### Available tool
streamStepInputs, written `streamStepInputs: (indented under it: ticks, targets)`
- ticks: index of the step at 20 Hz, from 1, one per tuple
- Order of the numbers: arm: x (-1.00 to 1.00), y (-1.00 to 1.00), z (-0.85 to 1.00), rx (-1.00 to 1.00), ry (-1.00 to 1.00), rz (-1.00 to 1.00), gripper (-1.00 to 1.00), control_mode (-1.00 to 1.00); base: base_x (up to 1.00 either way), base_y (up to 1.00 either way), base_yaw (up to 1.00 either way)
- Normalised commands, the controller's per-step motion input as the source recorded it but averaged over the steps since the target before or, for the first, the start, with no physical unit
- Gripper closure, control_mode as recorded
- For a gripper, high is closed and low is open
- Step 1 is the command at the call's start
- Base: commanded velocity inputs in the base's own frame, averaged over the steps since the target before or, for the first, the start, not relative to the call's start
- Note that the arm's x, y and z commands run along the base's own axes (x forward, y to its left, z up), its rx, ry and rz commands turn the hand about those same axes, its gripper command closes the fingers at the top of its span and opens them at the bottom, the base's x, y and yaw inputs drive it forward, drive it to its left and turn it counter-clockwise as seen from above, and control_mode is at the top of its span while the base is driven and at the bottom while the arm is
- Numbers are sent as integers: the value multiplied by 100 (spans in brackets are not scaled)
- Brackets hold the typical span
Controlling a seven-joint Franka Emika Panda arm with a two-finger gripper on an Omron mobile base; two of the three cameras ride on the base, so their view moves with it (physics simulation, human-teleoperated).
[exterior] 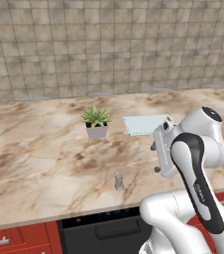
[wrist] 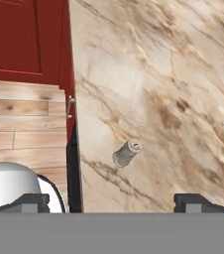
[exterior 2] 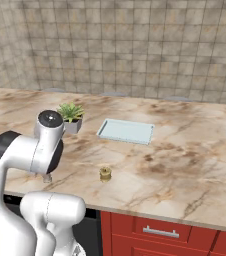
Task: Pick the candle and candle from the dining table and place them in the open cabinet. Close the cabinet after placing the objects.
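A slim pale grey candle [exterior: 119,181] stands upright near the front edge of the marble dining table [exterior: 34,149]. In the hand view this candle [wrist: 128,153] lies just ahead of my gripper [wrist: 114,203], between the lines of the two fingertips [wrist: 198,201], which stand wide apart and hold nothing. From the left base view my gripper [exterior: 155,158] hangs open a little right of and above the candle. A squat olive-gold candle [exterior 2: 105,173] sits on the table [exterior 2: 195,165] to the right of my arm. The inside of the cabinet is out of view.
A spiky green plant [exterior: 96,121] in a grey pot stands mid-table, with a flat pale blue tray [exterior: 144,124] to its right. Red drawer fronts [exterior 2: 160,231] and a black dishwasher panel [exterior: 104,228] sit below the table edge. Tiled wall behind.
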Motion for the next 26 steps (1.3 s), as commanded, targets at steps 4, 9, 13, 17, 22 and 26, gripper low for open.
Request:
streamStepInputs:
  ticks: [4, 9, 13, 17, 22, 26]
  targets:
    - [8, 1, -38, 6, -2, 4, -100, -100, 0, 0, 0]
    - [9, 2, -35, 8, -4, 6, -100, -100, 0, 0, 0]
    - [7, 5, -33, 5, -3, 8, -100, -100, 0, 0, 0]
    - [13, 12, -32, 1, -4, 5, -100, -100, 0, 0, 0]
    - [18, 23, -29, 0, -4, 1, -100, -100, 0, 0, 0]
    - [20, 25, -24, 0, -2, 0, -100, -100, 0, 0, 0]
